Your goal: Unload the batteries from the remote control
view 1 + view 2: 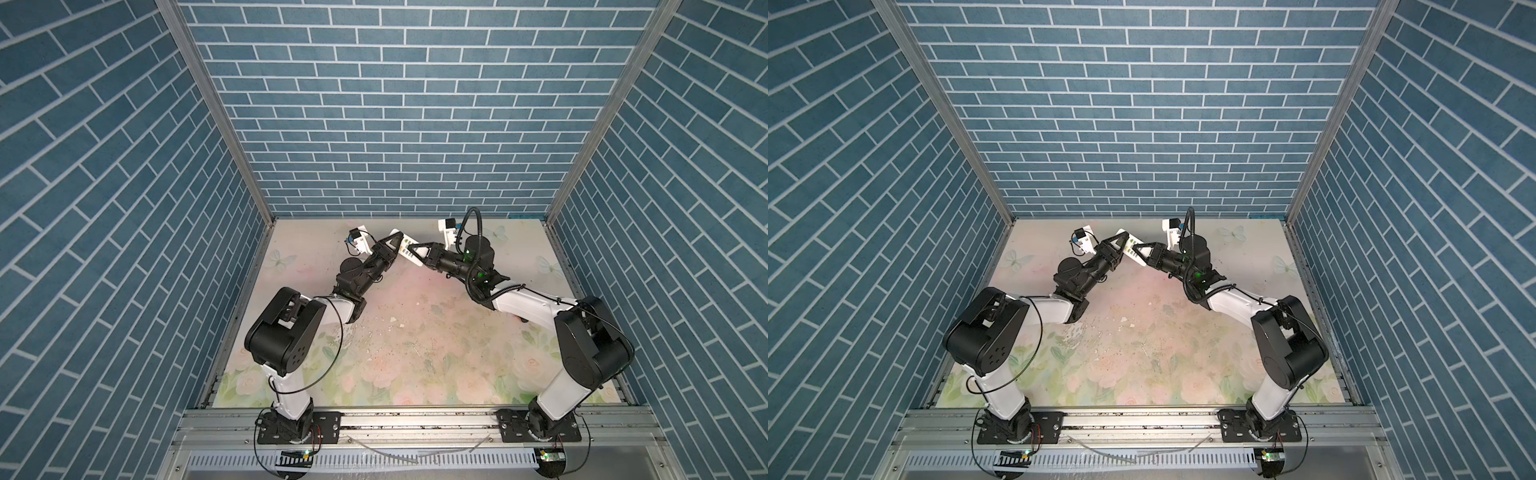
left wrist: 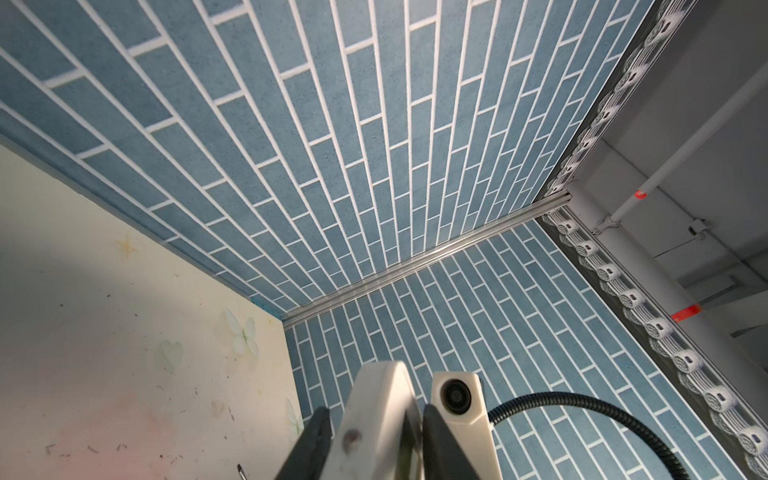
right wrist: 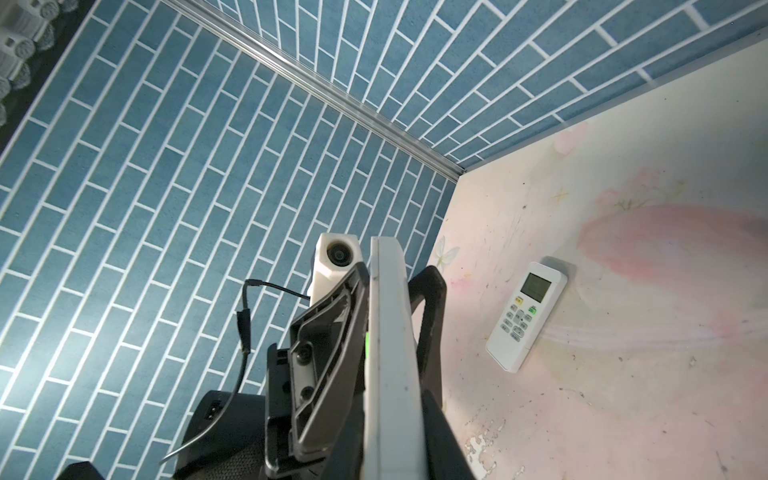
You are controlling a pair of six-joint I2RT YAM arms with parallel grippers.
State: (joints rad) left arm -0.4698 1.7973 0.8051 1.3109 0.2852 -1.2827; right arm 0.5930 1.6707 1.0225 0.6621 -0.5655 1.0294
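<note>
A white remote control (image 1: 405,248) (image 1: 1132,248) hangs in the air over the back middle of the table, between my two grippers. My left gripper (image 1: 395,241) (image 2: 374,415) has a finger close on each side of the remote control (image 2: 380,386); whether they still press it does not show. From the opposite side my right gripper (image 1: 413,252) (image 3: 390,415) is shut on the remote control (image 3: 388,311), which stands edge-on between its fingers. No batteries are in view.
A second white remote (image 3: 525,316) with a grey screen lies face up on the floral table (image 1: 415,332) beneath my left arm. Blue brick walls (image 1: 395,124) close in the back and both sides. Each wrist view shows the other arm's camera.
</note>
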